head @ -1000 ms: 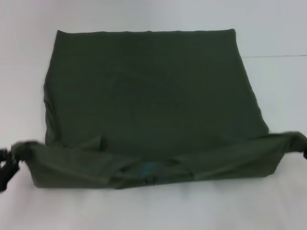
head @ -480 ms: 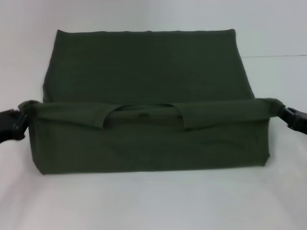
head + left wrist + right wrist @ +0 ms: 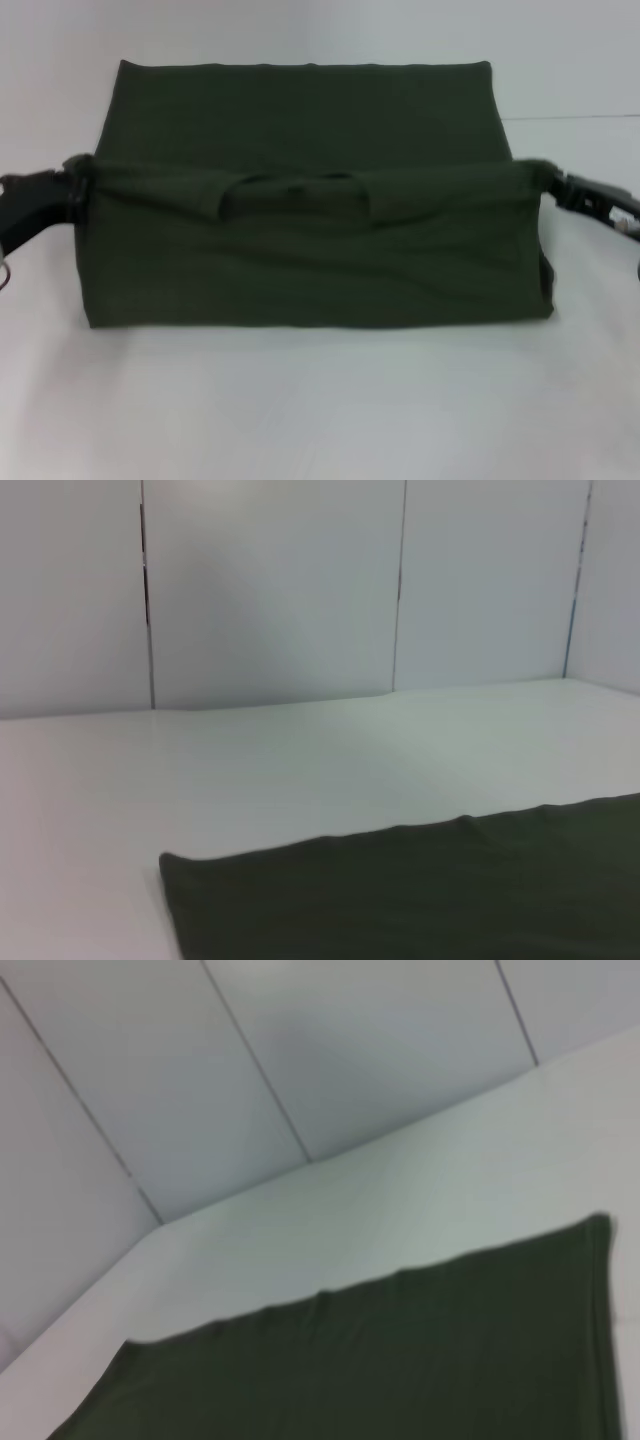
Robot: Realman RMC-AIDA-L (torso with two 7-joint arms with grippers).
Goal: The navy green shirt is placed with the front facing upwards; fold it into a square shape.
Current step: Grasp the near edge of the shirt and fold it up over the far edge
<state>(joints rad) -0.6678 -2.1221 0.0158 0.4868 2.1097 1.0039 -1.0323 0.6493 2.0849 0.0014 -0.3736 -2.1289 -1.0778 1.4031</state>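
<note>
The navy green shirt (image 3: 300,120) lies on the white table, its near part lifted and drawn back over the rest, collar opening facing up along the raised edge. My left gripper (image 3: 72,188) is shut on the left corner of that raised edge. At the opposite corner my right gripper (image 3: 552,182) is shut on the cloth too. The raised flap hangs taut between them, above the flat far half. In the left wrist view the shirt (image 3: 450,890) shows as flat dark cloth, and likewise the shirt (image 3: 400,1360) in the right wrist view. The chest print is hidden.
The white table (image 3: 320,410) extends in front of the shirt and on both sides. Pale wall panels (image 3: 270,590) stand behind the table's far edge.
Both grippers have carried the near edge of the shirt slightly down and away from me, over the far half. The fold line at the front has shifted farther back.
</note>
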